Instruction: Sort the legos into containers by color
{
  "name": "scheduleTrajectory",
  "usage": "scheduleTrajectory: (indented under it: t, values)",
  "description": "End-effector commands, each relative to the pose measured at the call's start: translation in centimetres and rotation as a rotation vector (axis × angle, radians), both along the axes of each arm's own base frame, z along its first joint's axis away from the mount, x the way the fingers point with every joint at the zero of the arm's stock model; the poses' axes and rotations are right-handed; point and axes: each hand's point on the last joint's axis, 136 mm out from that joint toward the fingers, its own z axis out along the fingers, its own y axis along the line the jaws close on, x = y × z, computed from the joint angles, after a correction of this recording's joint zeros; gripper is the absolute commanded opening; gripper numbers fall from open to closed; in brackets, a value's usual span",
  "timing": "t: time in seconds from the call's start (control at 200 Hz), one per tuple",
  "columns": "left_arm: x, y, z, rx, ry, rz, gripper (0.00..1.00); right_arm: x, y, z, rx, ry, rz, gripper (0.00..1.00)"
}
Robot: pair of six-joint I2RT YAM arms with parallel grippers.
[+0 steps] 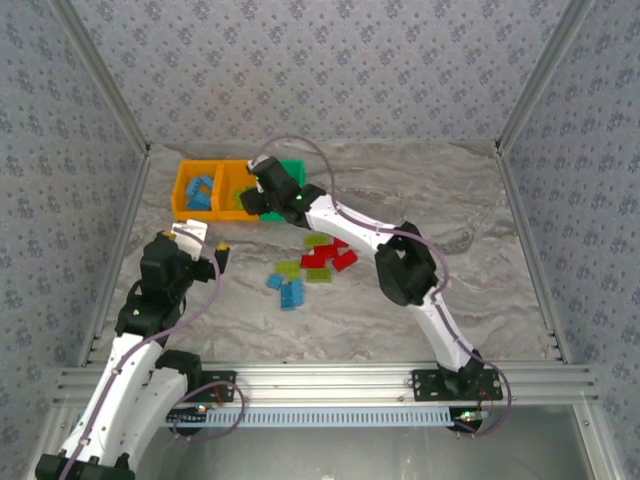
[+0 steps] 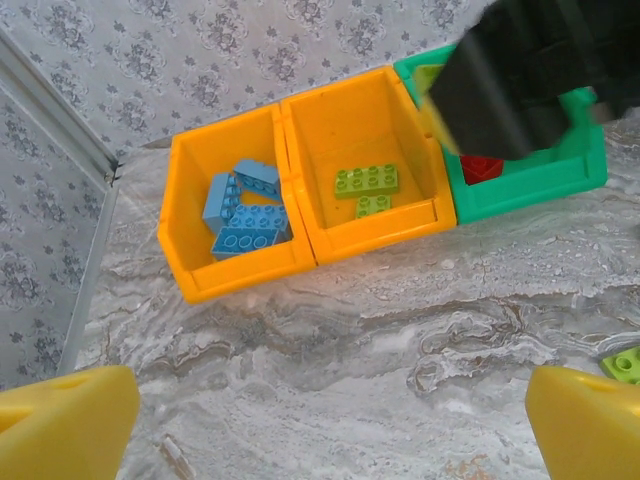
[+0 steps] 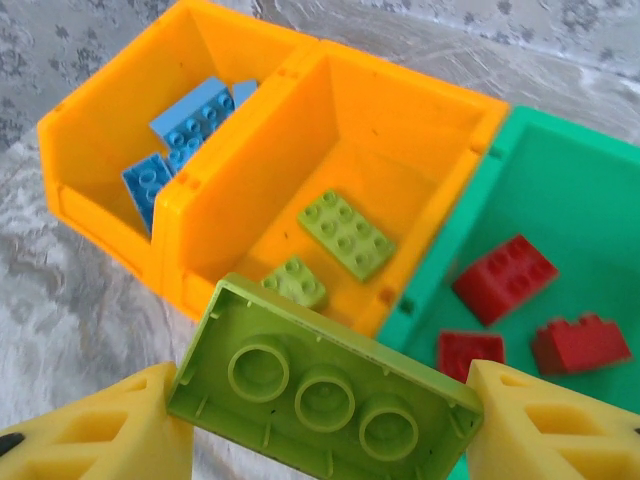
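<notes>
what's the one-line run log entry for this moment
right pincer: shut on green brick near middle orange bin | left pincer: open, empty | loose bricks on table

The marbled table [image 1: 450, 300] carries 3 joined bins [image 1: 179, 192] at its far left and scattered red, green, blue legos [image 1: 318, 259] centrally

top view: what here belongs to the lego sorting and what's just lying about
Job: lime green plastic brick in right gripper; loose red, blue, green plastic bricks; row of orange and green plastic bins.
Other: aluminium frame rail; patterned wall.
</notes>
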Motion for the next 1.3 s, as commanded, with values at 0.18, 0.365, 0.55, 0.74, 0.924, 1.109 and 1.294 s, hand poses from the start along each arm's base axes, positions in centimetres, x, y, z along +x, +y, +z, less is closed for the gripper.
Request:
scheduleTrajectory:
  t: [0.18, 0.365, 0.55, 0.74, 0.924, 1.109, 1.294]
  values:
    - [0.3, 0.1, 1.0, -0.007, -0.043, 0.016, 0.99, 2.7, 1.9, 0.2, -0.066, -0.012, 0.043, 0.85]
    - [0.3, 0.0, 1.1, -0.011, -0.047, 0.006, 0.99, 1.9, 0.1, -0.2, -0.118, 0.024, 0.054, 0.83]
    - [0.1, 0.1, 1.4, -0.002, -0.056, 0.006, 0.99, -1.1, -2.9, 0.1, -0.308, 0.071, 0.141, 0.87]
    - [0.2, -1.5, 0.3, -0.043, 0.006, -0.07, 0.99, -5.1, -9.2, 2.8, -0.483, 0.185, 0.19, 0.91]
    - [-0.5, -7.1, -2.2, -0.219, 0.3, -0.296, 0.99, -10.1, -14.1, 4.4, -0.571, 0.368, 0.302, 0.95]
    - [-1.2, -9.2, -3.9, -0.286, 0.506, -0.217, 0.99, -15.3, -18.6, 5.5, -0.609, 0.422, 0.33, 0.99]
    - [-1.6, -11.5, -7.5, -0.369, 0.588, -0.154, 0.89, -19.2, -19.8, 6.8, -0.404, 0.417, 0.31, 1.0]
